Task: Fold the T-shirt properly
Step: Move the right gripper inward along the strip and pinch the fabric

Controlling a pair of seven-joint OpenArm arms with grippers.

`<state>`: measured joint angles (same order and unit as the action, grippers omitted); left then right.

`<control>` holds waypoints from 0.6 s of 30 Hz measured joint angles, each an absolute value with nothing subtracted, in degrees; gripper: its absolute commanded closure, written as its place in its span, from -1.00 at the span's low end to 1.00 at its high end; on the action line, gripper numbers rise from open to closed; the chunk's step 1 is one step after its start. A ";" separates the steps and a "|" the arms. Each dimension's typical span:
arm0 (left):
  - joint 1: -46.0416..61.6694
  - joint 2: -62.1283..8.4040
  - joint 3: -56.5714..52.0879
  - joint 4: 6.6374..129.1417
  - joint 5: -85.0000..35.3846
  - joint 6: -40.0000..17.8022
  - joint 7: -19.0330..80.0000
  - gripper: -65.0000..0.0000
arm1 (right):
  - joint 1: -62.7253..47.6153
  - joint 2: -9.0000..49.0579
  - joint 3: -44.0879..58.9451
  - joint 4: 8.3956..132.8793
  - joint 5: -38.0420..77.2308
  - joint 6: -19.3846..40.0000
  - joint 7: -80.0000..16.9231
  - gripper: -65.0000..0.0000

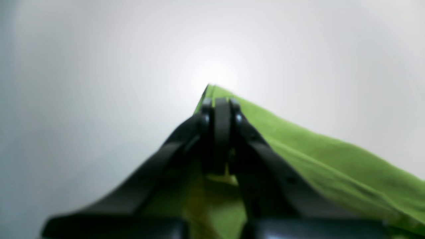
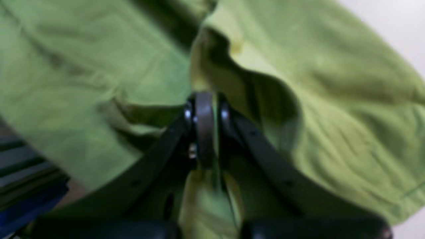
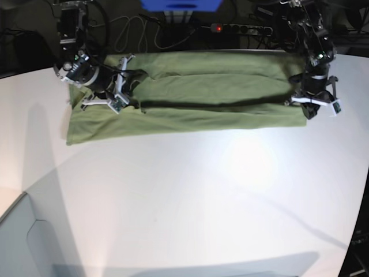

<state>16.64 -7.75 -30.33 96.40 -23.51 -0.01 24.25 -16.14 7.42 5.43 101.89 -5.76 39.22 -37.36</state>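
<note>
Both end effectors are closed on the soft olive-green cotton T-shirt: the left end effector pinches a corner, the right end effector a fold. On the white counter the 2 thin grips may slip if the arms pull unevenly, leaving a crooked fold.

T-shirt plain olive-green — table white.

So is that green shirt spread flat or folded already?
Partly folded: the T-shirt lies as a long band with lengthwise creases, both ends pinched.
</note>
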 measured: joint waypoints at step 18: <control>18.57 -6.26 -30.52 98.26 -23.53 -0.01 24.23 1.00 | -8.84 7.40 5.61 104.18 -5.61 39.22 -37.50 1.00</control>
